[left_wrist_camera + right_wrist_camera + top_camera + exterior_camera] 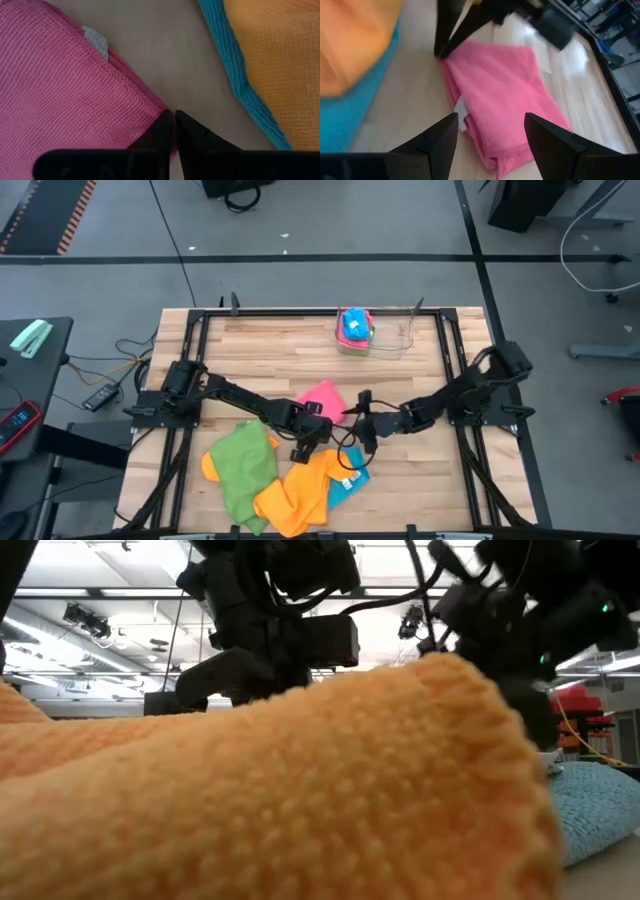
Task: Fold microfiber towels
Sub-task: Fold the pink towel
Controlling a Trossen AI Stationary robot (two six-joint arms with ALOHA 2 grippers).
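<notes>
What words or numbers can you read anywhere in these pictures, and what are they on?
None can be read.
Pink towel: its small white tag shows no readable print.
Red-edged device off the table's left side: its screen is too small to read.
Orange towel, blue towel and green towel: plain, no writing.

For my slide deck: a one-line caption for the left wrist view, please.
Left gripper shut at the corner of the pink towel, with orange and blue towels lying alongside.
</notes>
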